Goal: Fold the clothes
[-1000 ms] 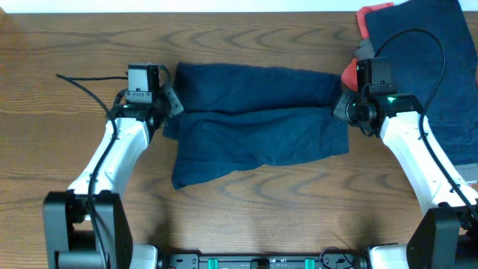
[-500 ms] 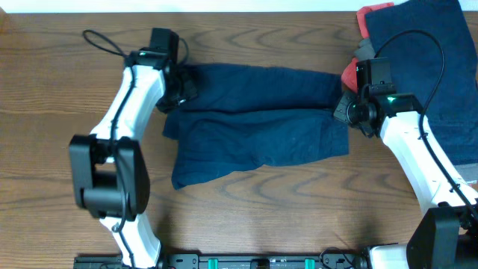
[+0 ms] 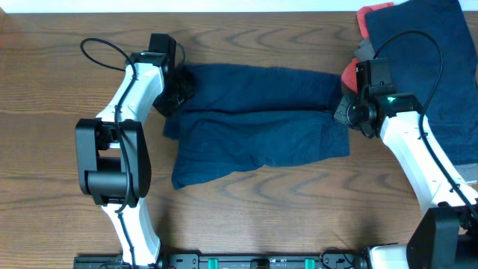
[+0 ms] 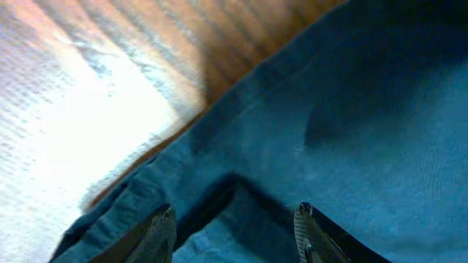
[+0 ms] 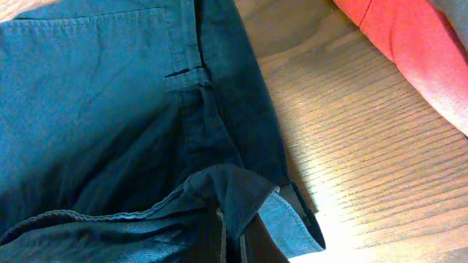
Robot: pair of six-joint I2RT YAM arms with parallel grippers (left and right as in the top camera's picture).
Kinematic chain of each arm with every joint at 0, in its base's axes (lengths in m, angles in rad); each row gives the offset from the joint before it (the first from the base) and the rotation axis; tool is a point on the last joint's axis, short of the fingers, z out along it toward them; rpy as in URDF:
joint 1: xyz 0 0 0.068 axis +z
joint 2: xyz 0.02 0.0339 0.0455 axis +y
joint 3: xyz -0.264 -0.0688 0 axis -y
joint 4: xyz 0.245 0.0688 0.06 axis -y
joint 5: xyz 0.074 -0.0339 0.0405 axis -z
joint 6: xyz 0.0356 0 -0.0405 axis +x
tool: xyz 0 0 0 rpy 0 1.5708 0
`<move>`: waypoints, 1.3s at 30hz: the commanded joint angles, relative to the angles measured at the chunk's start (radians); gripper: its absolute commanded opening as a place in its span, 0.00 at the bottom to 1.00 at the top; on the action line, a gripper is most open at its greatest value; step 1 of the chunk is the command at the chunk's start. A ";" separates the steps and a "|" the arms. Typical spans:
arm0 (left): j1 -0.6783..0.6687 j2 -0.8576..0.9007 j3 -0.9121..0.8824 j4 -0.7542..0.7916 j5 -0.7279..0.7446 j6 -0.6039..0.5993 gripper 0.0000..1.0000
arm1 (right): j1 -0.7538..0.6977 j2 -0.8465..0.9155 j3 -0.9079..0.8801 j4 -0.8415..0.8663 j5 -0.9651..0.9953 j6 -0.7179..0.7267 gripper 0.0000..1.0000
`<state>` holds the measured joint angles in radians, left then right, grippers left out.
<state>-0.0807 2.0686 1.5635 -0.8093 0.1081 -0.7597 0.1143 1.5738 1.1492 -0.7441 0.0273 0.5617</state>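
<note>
Dark navy shorts lie spread across the middle of the table, folded lengthwise. My left gripper is at their upper left corner; in the left wrist view it is open, its fingers astride a fold of navy cloth. My right gripper is at the shorts' right edge, shut on the waistband. In the right wrist view it pinches a bunched fold of the shorts. The pale button is not visible.
A pile of other clothes lies at the back right: a large navy garment, a coral-red piece and a bit of grey. The red cloth also shows in the right wrist view. Bare wood table lies in front.
My left arm has turned and lowered its gripper at the shorts' upper left corner. The right arm and the shorts have not moved.
</note>
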 commanded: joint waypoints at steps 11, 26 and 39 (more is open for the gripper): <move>-0.011 0.035 0.011 -0.031 0.101 -0.019 0.54 | -0.008 0.010 0.005 -0.006 0.026 -0.018 0.01; -0.016 0.106 0.011 -0.027 0.120 -0.020 0.47 | -0.008 0.010 0.004 -0.015 0.029 -0.018 0.01; -0.014 0.106 0.015 -0.028 0.120 -0.004 0.06 | -0.008 0.010 0.003 -0.015 0.030 -0.021 0.01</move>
<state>-0.0971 2.1593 1.5661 -0.8303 0.2321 -0.7818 0.1143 1.5768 1.1492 -0.7586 0.0383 0.5575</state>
